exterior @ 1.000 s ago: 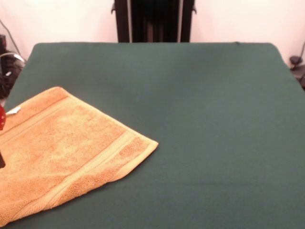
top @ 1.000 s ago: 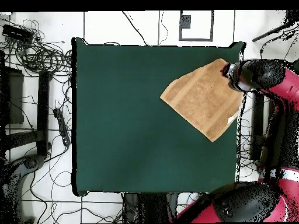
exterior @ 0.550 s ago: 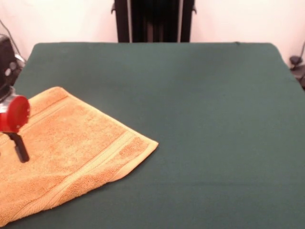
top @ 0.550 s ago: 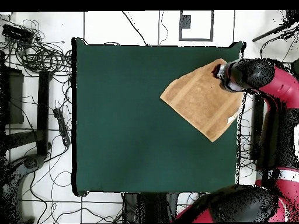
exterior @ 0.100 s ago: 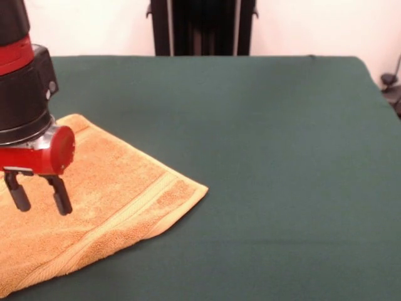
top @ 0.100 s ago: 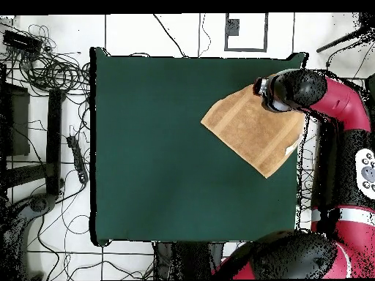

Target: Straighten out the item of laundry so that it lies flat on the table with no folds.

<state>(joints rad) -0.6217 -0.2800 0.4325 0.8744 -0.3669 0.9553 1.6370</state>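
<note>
The item of laundry (exterior @ 0.100 s ago: 113, 194), an orange-tan towel with a ribbed band near its end, lies at the left front of the dark green table (exterior @ 0.100 s ago: 263, 157); it runs past the picture's left and bottom edges. Overhead, the towel (top @ 0.100 s ago: 249, 135) sits turned at an angle in the table's (top @ 0.100 s ago: 161, 146) upper right corner. My gripper (exterior @ 0.100 s ago: 39, 199) hangs well above the towel's left part, open, two dark fingers (exterior @ 0.100 s ago: 61, 197) apart with nothing between them. From overhead the gripper (top @ 0.100 s ago: 267, 94) is above the towel's upper corner, its fingers hidden under the arm.
The red and black arm (top @ 0.100 s ago: 337, 110) reaches in over the table's right edge in the overhead view. Cables (top @ 0.100 s ago: 44, 66) and stands lie on the floor to the left of the table.
The gripper has come in from the front view's left edge and now stands over the towel, both fingers showing. The towel has not moved.
</note>
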